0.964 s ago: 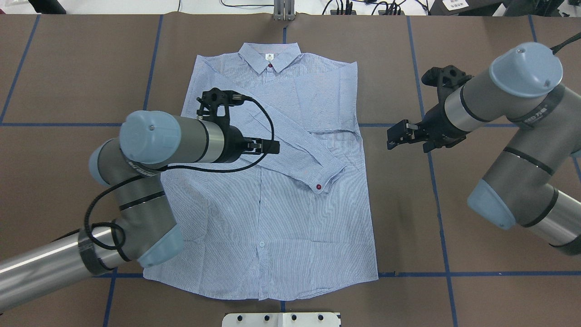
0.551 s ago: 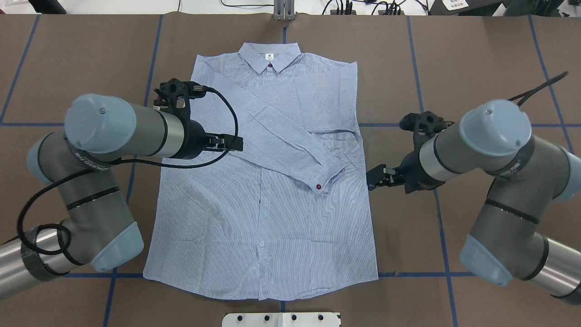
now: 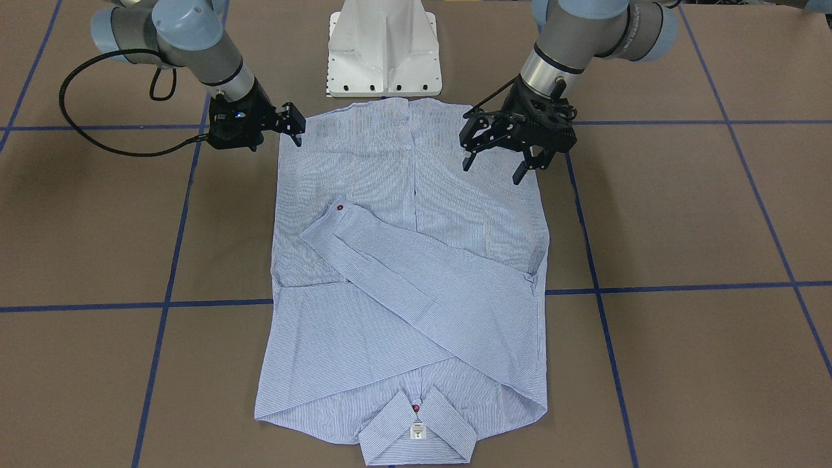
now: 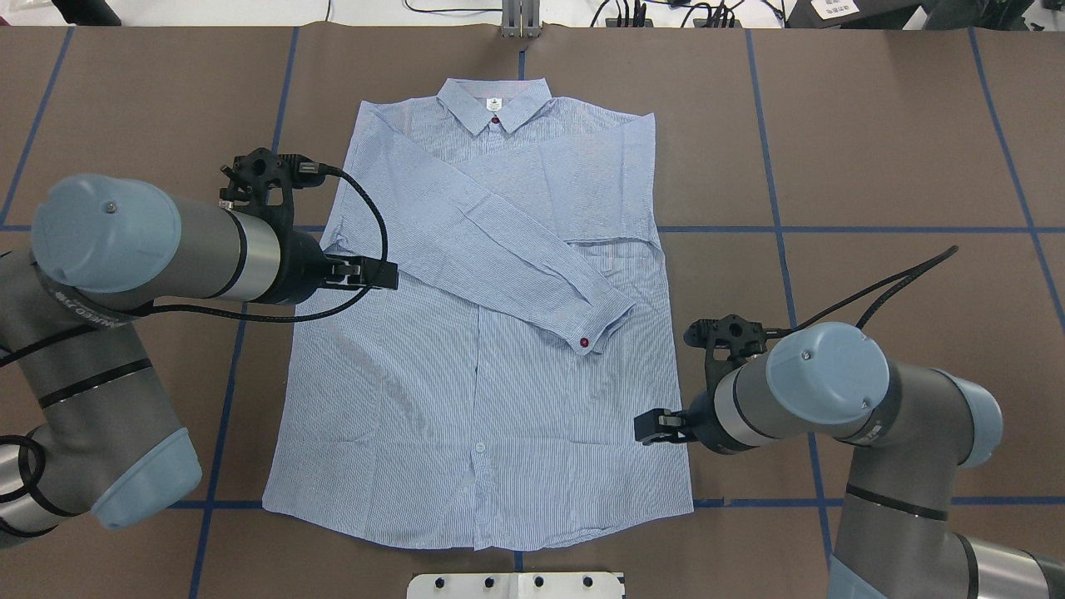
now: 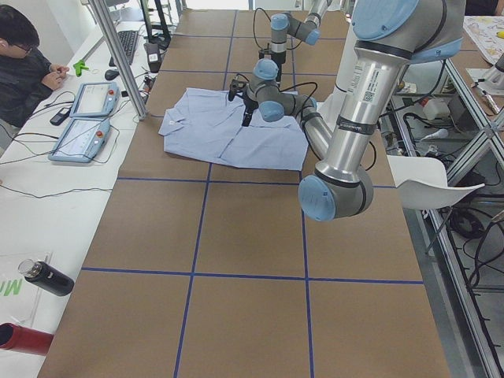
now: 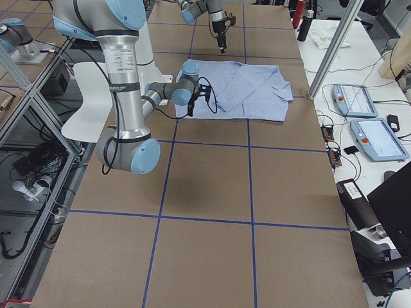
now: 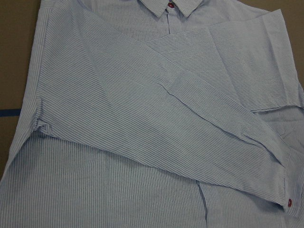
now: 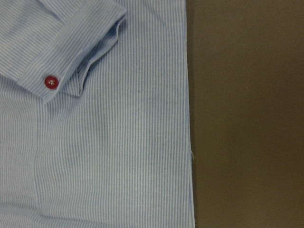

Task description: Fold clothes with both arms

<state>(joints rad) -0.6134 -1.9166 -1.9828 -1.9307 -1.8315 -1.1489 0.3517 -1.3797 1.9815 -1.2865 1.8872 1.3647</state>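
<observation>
The light blue striped shirt [image 4: 482,399] lies flat and face up on the brown table, collar at the far edge. Both sleeves are folded across its chest, and one cuff with a red button [image 4: 585,341] rests near the middle right. My left gripper [image 4: 391,275] hovers open and empty over the shirt's left edge at the sleeve fold; the front view [image 3: 492,170] shows its fingers spread. My right gripper [image 4: 641,428] looks open and empty, just above the shirt's right edge near the hem. The right wrist view shows that edge and the cuff button [image 8: 50,81].
The white pedestal base [image 3: 383,58] stands at the table's near edge behind the hem. Blue tape lines cross the brown table [image 4: 874,166]. A metal post [image 4: 522,21] stands beyond the collar. An operator [image 5: 24,55] sits at a side bench with tablets [image 5: 83,118].
My left gripper has pulled back from the middle of the shirt to its left edge. My right gripper has moved down along the shirt's right edge, from chest height to near the hem.
</observation>
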